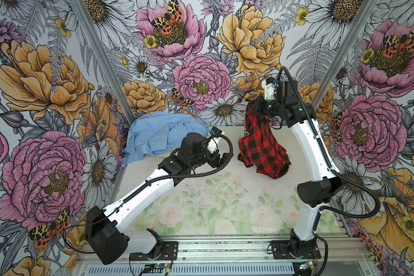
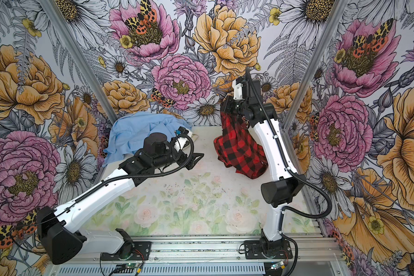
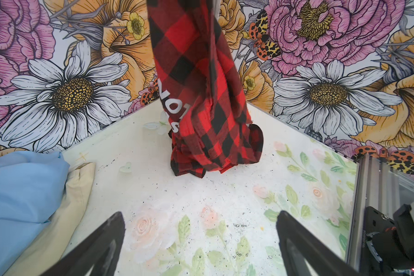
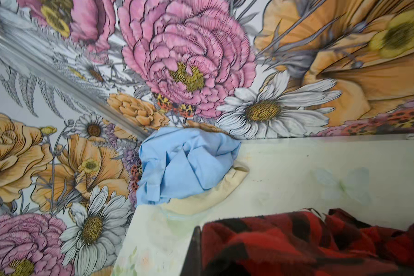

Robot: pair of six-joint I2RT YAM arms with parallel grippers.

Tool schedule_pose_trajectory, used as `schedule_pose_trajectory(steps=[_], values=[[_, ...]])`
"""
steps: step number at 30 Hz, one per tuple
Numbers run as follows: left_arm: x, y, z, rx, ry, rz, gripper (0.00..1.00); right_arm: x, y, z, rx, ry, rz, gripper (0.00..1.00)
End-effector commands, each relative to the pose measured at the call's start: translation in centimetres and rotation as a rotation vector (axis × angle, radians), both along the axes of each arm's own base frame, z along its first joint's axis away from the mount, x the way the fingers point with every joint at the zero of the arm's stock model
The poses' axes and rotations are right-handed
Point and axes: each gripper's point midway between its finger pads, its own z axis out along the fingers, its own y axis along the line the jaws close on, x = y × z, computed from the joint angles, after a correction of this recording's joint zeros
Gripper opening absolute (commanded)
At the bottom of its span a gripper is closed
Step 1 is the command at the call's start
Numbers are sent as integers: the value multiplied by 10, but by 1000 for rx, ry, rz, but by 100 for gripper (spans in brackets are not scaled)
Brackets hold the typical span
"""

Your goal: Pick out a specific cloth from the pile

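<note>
**Separation stage, both arms in view.** You see the cloth [image 1: 261, 143] hanging from the right gripper [image 1: 252, 106], whose jaws are clamped on its upper edge, raised over the back right part of the desk [image 1: 201, 191]. The left wrist view shows the white letters of its black patch [image 3: 175, 107]. That view also shows its lower folds bunched on the desk surface, so the lift is only partial.

The pile [image 1: 163, 136] sits in the back left corner, well apart from the cloth. There the light blue garment [image 4: 187, 165] lies over the cream cloth [image 4: 206, 198], and neither touches the checked fabric.

The left gripper [image 3: 200, 215] hovers between pile and cloth, its jaws spread wide with nothing between them.

Judged from this, selection and separation are done. What remains appears to be 1 step: clearing the hem from the desk, or setting the cloth down apart and letting go.
</note>
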Motion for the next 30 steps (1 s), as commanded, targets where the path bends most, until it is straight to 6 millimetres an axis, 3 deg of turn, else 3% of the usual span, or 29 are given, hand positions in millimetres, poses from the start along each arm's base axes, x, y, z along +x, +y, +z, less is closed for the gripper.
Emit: schedule_pose_trajectory(steps=[1, 4, 8, 10, 12, 15, 19, 27, 30], values=[[-1, 3, 6, -22, -14, 0, 99, 8, -26, 2, -10, -31, -53, 0], [-1, 2, 5, -26, -9, -3, 99, 15, -91, -40, -50, 66, -243, 0], [-2, 0, 9, -36, -7, -13, 99, -1, -186, -117, -95, 194, -468, 0], [-2, 0, 8, -39, -4, -14, 99, -15, -218, -149, -159, 231, -545, 0], [-3, -2, 6, -41, 7, -21, 99, -26, -235, -180, -256, 274, -587, 0], [-4, -8, 1, -35, 18, -38, 99, -34, -237, -215, -322, 334, -584, 0], [-5, -12, -2, -32, 27, -50, 99, -33, -217, -247, -418, 348, -538, 0], [-2, -8, -8, 3, 16, -23, 99, -16, -199, -278, -556, 352, -508, 0], [-2, -8, -5, -1, 14, -26, 99, -11, -179, -281, -567, 319, -439, 0]])
